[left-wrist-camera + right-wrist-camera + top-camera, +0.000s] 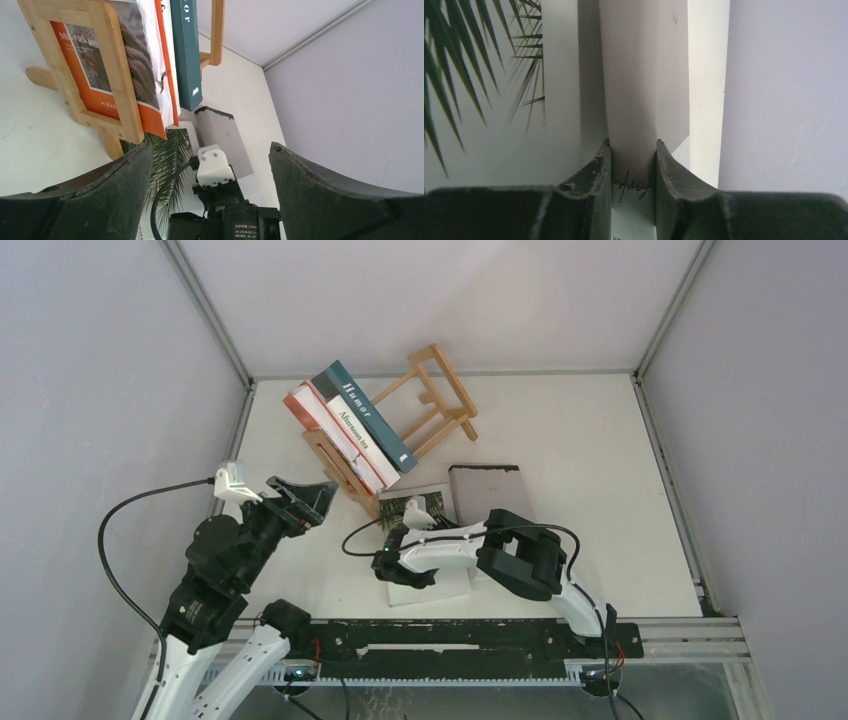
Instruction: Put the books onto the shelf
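- Shelf (455, 388): your light-wood slatted rack with ladder-like ends, set askew at the far centre of the matte white worktop (580, 460); plain grey walls (760, 390) on three sides.
- In it, side by side, spines up: orange-red book (152, 120), white book (352, 435), teal book (370, 415).
- Grey book (487, 490): plain, flat on the worktop, near the shelf.
- Palm-leaf book (445, 500): just left of it; your right tool (631, 145) is clamped on the grey book's edge.
- Left tool (211, 147): curved black fingers wide apart, left of the shelf, holding nothing.
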Tool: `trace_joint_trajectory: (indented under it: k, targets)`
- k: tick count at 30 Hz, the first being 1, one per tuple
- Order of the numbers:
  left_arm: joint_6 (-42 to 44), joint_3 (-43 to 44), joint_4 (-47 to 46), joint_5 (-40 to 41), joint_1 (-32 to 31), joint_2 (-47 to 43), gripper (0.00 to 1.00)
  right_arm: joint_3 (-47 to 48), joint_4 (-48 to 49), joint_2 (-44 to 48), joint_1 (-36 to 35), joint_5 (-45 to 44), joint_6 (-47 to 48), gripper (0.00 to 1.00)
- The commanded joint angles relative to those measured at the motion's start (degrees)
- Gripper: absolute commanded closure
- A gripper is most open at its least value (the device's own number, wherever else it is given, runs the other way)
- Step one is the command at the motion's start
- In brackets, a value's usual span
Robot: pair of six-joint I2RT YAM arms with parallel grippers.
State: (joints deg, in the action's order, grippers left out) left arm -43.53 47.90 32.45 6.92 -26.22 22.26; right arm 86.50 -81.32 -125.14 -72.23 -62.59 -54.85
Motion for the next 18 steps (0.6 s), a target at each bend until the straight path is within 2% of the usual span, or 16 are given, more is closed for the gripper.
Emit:
trace_joint_trajectory:
  k: [1,9,18]
  targets:
    - [-0.41,2.09,-0.75,0.32,0.38,-0.02,0.10,0.05,-1.57,4.68,-0.58,-1.03,-4.71,0.75]
    - [-0.52,4.32,0.16,1.53,0.33,1.24,0.10,2.06,-10.01,11.78,-1.98,-3.24,-9.33,0.76]
    - [-0.03,6.54,-0.16,3.01,0.38,3.57,0.11,4.49,-10.20,26.16,-2.38,-3.78,-5.97,0.74]
